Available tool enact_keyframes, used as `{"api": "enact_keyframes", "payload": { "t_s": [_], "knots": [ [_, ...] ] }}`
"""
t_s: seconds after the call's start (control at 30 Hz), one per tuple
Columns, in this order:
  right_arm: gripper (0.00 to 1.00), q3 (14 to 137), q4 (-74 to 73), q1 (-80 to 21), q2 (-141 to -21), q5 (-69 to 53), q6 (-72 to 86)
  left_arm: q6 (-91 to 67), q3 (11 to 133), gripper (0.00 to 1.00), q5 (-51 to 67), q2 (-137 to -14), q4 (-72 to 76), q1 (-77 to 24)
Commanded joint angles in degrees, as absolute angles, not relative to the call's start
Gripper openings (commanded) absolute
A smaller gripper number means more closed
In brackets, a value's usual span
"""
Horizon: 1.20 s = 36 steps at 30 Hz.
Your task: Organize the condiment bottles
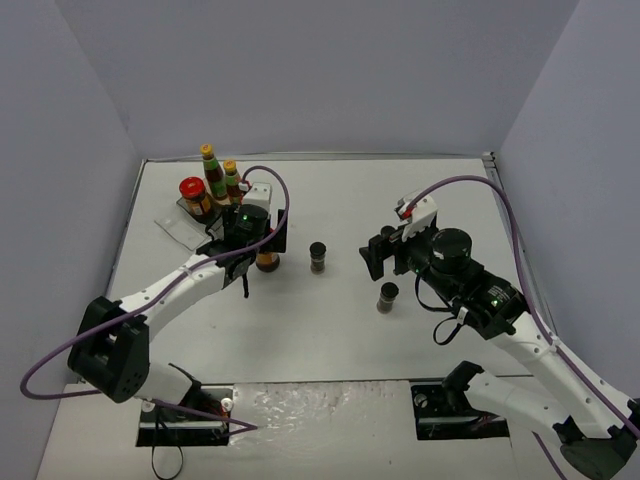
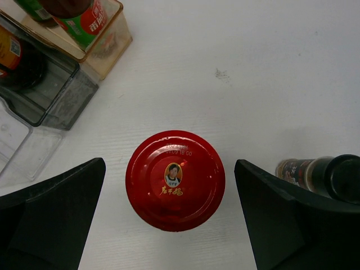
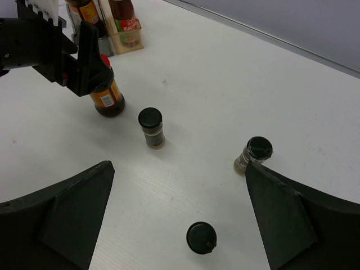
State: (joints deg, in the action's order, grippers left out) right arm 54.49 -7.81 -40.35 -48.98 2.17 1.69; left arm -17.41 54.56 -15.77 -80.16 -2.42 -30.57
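A squat red-lidded jar (image 2: 175,180) stands on the table between the wide-apart fingers of my open left gripper (image 2: 170,171), which hovers over it without touching; from above the jar (image 1: 267,262) sits just in front of that gripper (image 1: 248,243). Two tall yellow-capped bottles (image 1: 209,165) (image 1: 231,180) and another red-lidded jar (image 1: 192,194) stand in the rack. Three black-capped spice jars (image 3: 151,127) (image 3: 254,154) (image 3: 201,237) stand loose below my open, empty right gripper (image 3: 179,169). Two of them show from above (image 1: 318,256) (image 1: 387,297), left of and in front of the right gripper (image 1: 374,256).
The clear and tan stepped rack (image 2: 53,90) (image 1: 180,222) sits at the back left, close behind the left gripper. Grey walls enclose the table on three sides. A spice jar (image 2: 320,174) stands just beyond the left gripper's right finger.
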Motion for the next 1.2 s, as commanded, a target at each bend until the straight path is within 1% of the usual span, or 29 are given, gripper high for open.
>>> {"api": "enact_keyframes", "payload": {
  "t_s": [0.0, 0.27, 0.47, 0.67, 0.8, 0.9, 0.97, 1.03, 1.17],
  "knots": [
    [1.00, 54.4, -5.7, -39.8, -48.1, 3.9, 1.6, -18.1, 57.2, 0.97, -16.0, -82.3, 1.6, -31.2],
    [1.00, 53.2, -5.6, -39.5, -48.1, 3.2, 1.5, -17.7, 55.7, 0.96, -14.9, -83.1, 2.3, -31.3],
    [1.00, 53.0, -5.6, -39.4, -47.6, 3.0, 1.6, -17.5, 55.8, 0.85, -14.7, -84.4, 2.0, -31.3],
    [1.00, 52.8, -5.8, -39.4, -47.5, 2.8, 1.6, -17.7, 55.8, 0.83, -14.7, -85.0, 1.7, -31.3],
    [1.00, 52.9, -5.7, -39.4, -47.8, 2.7, 1.7, -17.3, 56.2, 0.74, -14.7, -85.3, 1.2, -31.3],
    [1.00, 53.2, -5.6, -39.4, -48.1, 2.6, 1.7, -17.1, 56.8, 0.57, -14.8, -85.2, 0.7, -31.3],
    [1.00, 53.2, -5.7, -39.5, -48.0, 2.6, 1.7, -17.1, 57.2, 0.40, -15.0, -84.5, 0.3, -31.3],
    [1.00, 53.3, -5.7, -39.5, -47.9, 2.7, 1.7, -16.9, 58.0, 0.26, -15.6, -82.8, -0.4, -31.2],
    [1.00, 53.6, -5.7, -39.5, -47.6, 2.4, 1.6, -15.2, 61.3, 0.03, -17.6, -78.9, -5.5, -30.4]
  ]
}}
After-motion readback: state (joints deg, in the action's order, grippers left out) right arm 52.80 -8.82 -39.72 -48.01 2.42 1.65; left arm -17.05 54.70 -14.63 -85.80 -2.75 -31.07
